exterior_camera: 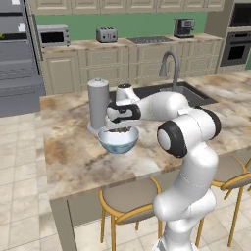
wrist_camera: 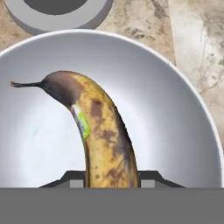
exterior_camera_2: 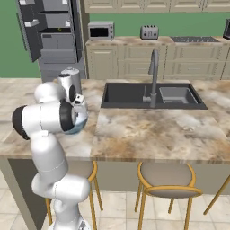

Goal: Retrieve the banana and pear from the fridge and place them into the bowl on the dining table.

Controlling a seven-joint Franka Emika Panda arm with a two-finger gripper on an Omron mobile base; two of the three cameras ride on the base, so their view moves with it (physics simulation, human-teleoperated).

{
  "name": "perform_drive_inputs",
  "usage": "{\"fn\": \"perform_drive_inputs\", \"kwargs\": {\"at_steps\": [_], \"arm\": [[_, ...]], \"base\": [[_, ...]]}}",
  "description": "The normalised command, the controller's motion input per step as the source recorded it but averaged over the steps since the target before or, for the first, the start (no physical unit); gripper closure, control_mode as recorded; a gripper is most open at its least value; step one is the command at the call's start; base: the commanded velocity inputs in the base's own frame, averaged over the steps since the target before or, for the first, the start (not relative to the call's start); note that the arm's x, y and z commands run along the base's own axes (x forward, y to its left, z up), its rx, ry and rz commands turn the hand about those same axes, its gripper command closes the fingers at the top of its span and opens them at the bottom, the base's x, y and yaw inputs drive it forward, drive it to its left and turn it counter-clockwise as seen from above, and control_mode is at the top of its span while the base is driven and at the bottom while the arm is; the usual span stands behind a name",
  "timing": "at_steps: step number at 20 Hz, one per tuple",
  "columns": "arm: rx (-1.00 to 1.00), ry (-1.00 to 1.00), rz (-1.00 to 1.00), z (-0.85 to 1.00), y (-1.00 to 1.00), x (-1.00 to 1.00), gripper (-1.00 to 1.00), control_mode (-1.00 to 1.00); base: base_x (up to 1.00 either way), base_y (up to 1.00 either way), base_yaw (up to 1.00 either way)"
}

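Held the banana (wrist_camera: 103,144) clamped in the gripper (wrist_camera: 113,178) directly over the bowl (wrist_camera: 175,109), brown stem end pointing out across the white interior. Hovered just above the bowl's rim (exterior_camera: 117,142) on the dining table (exterior_camera: 73,157), right beside the steel canister (exterior_camera: 98,103). Left the fridge (exterior_camera_2: 54,40) standing open beyond the table's far end, well apart from the arm.
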Motion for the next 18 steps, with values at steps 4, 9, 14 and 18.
{"fn": "perform_drive_inputs", "kwargs": {"at_steps": [4,9,14,18], "arm": [[-0.03,0.00,-0.05,-0.19,0.07,0.17,1.00,-1.00],[0.00,-0.01,-0.05,-0.02,0.00,-0.12,1.00,-1.00],[0.00,-0.12,-0.08,0.11,-0.01,-0.60,-1.00,-1.00],[0.00,-0.16,-0.08,0.21,-0.11,-0.74,-1.00,-1.00]], "base": [[0.00,0.00,0.00],[0.00,0.00,0.00],[0.00,0.00,0.00],[0.00,0.00,0.00]]}}
